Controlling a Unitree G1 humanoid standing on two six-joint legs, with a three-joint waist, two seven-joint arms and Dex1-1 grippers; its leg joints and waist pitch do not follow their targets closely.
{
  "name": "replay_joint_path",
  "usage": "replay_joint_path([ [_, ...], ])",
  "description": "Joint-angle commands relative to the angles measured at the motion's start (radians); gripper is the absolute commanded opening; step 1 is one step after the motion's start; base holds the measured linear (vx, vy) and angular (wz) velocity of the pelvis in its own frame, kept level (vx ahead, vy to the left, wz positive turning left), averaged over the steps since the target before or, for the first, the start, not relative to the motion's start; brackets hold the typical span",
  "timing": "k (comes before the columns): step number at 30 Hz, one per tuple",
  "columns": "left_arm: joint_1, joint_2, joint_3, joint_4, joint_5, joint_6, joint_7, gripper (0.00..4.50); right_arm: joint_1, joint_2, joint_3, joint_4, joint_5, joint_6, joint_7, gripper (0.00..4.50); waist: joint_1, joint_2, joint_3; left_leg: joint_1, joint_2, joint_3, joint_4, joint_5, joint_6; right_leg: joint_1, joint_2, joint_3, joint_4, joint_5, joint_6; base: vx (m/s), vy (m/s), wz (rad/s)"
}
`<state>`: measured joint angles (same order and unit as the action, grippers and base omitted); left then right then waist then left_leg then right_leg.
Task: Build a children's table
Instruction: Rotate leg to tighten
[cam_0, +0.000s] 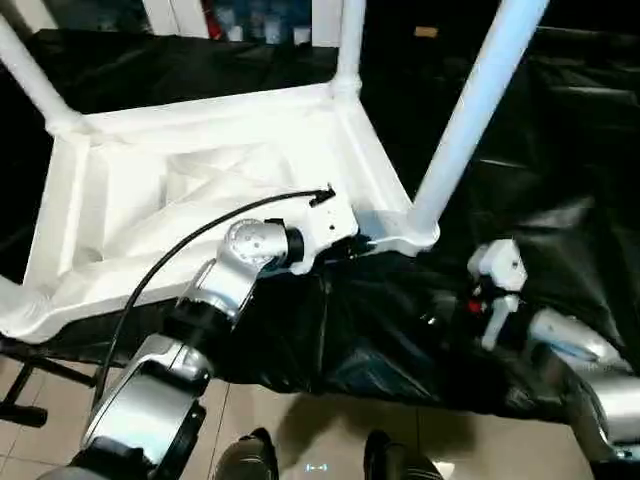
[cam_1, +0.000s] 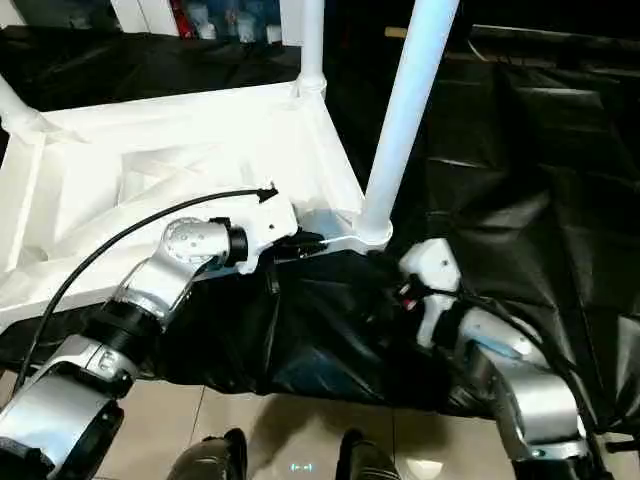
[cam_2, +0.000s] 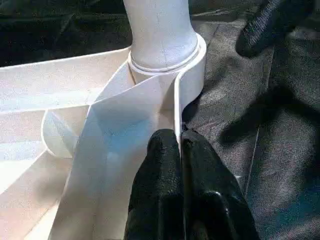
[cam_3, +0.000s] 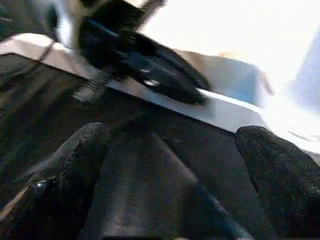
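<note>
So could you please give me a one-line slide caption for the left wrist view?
Left pincer shut on the upturned children's table's rim, just below a seated corner leg.

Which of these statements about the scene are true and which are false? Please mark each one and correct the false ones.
1. The children's table lies upside down, legs pointing up. True.
2. The left pincer is shut on the table's rim beside a corner socket. True.
3. The right pincer is shut on a table leg. False: it is open and holds nothing, above the black sheet.
4. The corner socket near the left pincer is without a leg. False: a white leg stands in it.
5. The table rests on a black sheet. True.
</note>
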<state>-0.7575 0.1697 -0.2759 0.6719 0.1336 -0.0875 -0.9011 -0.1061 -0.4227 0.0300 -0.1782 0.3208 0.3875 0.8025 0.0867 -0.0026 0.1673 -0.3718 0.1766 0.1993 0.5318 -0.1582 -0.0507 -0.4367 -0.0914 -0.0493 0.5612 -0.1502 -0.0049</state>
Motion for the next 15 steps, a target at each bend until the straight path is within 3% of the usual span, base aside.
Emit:
replay_joint_path([
  [1,0.044,-0.011,-0.011,0.030,-0.028,0.001,-0.017,0.44,0.001,0.014,0.025,-0.037,0.005,0.025,-0.021,4.50,-0.003,-0.038,-0.074,0.000,0.044,-0.017,-0.039,-0.140,0.154,0.057,-0.054,0.039,-0.055,-0.270,-0.187,0.000,0.000,0.00],
  [5,0.040,0.000,0.008,0.014,-0.043,0.024,-0.026,0.80,-0.016,0.034,0.044,-0.038,-0.002,0.034,-0.048,4.50,-0.002,-0.034,-0.077,0.002,0.044,-0.017,-0.037,-0.129,0.144,0.055,-0.053,0.039,-0.050,-0.247,-0.200,0.000,0.000,0.00],
  [6,0.047,0.015,0.024,-0.021,-0.067,0.046,-0.054,0.80,-0.019,0.039,0.061,-0.043,-0.008,0.032,-0.054,4.50,0.000,-0.025,-0.077,0.004,0.047,-0.018,-0.037,-0.117,0.144,0.053,-0.053,0.039,-0.043,-0.188,-0.218,0.000,0.000,0.00],
  [9,0.055,0.033,0.039,-0.051,-0.084,0.059,-0.067,1.10,-0.017,0.046,0.073,-0.050,-0.016,0.034,-0.057,4.50,-0.004,-0.027,-0.087,0.001,0.046,-0.017,-0.024,-0.035,0.171,0.058,-0.046,0.039,-0.020,-0.006,-0.265,0.000,0.000,0.00],
  [10,0.064,0.058,0.063,-0.086,-0.115,0.085,-0.089,1.18,-0.015,0.052,0.082,-0.056,-0.024,0.037,-0.070,4.50,-0.003,-0.018,-0.092,-0.002,0.045,-0.017,-0.017,0.000,0.184,0.061,-0.047,0.039,-0.010,0.069,-0.288,0.000,0.000,0.00],
  [11,0.067,0.064,0.069,-0.096,-0.123,0.092,-0.095,1.18,-0.015,0.054,0.085,-0.058,-0.026,0.038,-0.073,4.50,-0.004,-0.022,-0.090,-0.007,0.043,-0.017,-0.015,0.011,0.188,0.062,-0.047,0.040,-0.006,0.094,-0.297,0.000,0.000,0.00],
  [12,0.071,0.085,0.086,-0.114,-0.134,0.105,-0.097,1.36,-0.014,0.056,0.087,-0.060,-0.028,0.039,-0.079,4.50,-0.006,-0.019,-0.086,-0.007,0.043,-0.015,-0.016,-0.035,0.184,0.060,-0.049,0.039,-0.012,0.058,-0.301,0.000,0.000,0.00],
  [13,0.072,0.096,0.094,-0.121,-0.138,0.110,-0.098,1.47,-0.013,0.057,0.087,-0.061,-0.029,0.039,-0.083,4.50,-0.006,-0.019,-0.086,-0.007,0.043,-0.015,-0.016,-0.035,0.184,0.060,-0.049,0.039,-0.012,0.058,-0.301,0.000,0.000,0.00],
  [15,0.089,0.166,0.133,-0.163,-0.164,0.145,-0.121,1.58,-0.016,0.064,0.090,-0.057,-0.032,0.036,-0.099,4.50,-0.006,-0.013,-0.081,-0.004,0.045,-0.015,-0.023,-0.127,0.140,0.059,-0.052,0.039,-0.028,-0.089,-0.283,0.000,0.000,0.00],
])
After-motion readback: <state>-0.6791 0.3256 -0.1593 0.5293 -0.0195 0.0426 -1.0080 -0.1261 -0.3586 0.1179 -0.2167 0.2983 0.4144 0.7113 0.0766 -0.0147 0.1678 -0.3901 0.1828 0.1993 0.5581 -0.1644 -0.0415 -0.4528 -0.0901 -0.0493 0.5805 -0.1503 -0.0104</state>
